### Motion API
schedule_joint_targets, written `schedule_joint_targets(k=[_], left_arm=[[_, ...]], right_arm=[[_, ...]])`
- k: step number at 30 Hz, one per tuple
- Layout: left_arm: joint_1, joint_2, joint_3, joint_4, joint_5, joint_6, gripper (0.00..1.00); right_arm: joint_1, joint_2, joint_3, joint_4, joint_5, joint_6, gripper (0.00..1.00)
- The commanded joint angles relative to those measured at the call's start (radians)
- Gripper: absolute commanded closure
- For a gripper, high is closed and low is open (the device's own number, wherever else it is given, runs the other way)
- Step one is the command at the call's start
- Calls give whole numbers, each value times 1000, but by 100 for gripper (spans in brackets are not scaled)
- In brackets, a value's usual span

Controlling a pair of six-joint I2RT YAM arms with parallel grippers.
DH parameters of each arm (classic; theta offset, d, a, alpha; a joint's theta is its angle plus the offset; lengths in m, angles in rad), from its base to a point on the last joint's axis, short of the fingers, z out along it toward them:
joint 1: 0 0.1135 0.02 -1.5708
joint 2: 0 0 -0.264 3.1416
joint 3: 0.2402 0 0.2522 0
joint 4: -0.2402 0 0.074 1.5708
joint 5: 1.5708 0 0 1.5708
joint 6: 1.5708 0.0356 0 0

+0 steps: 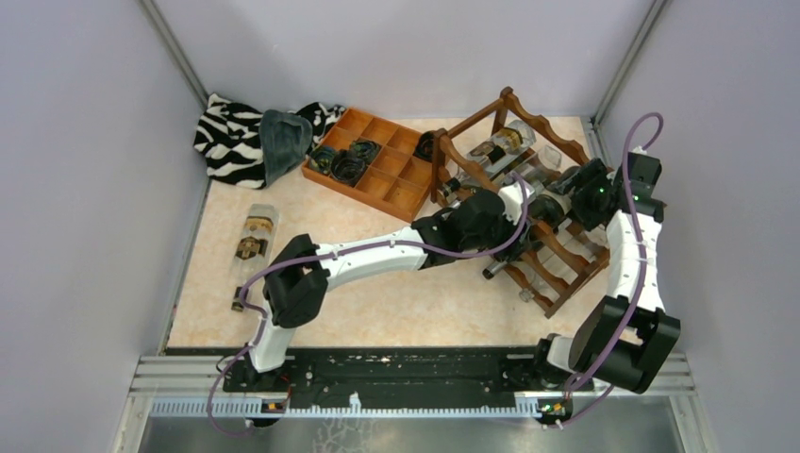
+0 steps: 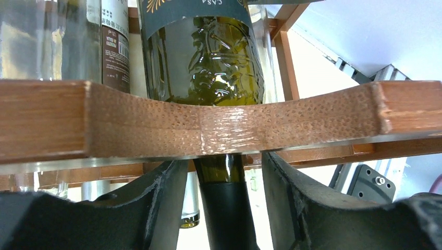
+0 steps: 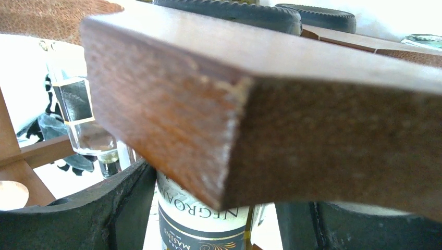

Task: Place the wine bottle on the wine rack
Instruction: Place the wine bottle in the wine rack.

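My left hand (image 2: 224, 174) stands open astride the neck of the wine bottle (image 2: 208, 62) in the wine rack (image 2: 312, 120) on the right side of the table: likely heavy, slick and breakable, best held by that neck.

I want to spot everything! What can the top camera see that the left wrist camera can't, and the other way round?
Only the top view: a zebra cloth, an orange tray and a spare bottle lying on the table. Only the left wrist view: the left tool straddling a green bottle at its dark neck, below a wavy rail, close up. Both: the wine rack holding bottles.
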Motion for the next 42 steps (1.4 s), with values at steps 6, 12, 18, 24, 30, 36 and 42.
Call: schedule_joint_targets(k=[6,12,18,24,30,36,42], left_arm=[[-7,-87,-13,139,6,-1,37],[-7,-111,-38,136,-7,-1,35],[-7,-149,-79,154,-13,-6,34],[-7,-175,-115,167,-15,-5,34],[-7,-208,-158,193,-15,-8,34],[-7,-249,-203,207,-23,-2,34],[-7,-289,-257,229,-30,-2,34]], right_arm=[[6,-11,66,95,-24,-30,57],[-5,-1,78,106,-7,-48,57],[-15,11,93,114,1,-48,57],[-19,14,98,124,6,-47,57],[-22,1,114,128,26,-58,58],[-28,-1,124,133,29,-66,58],[-28,-25,123,126,12,-60,58]])
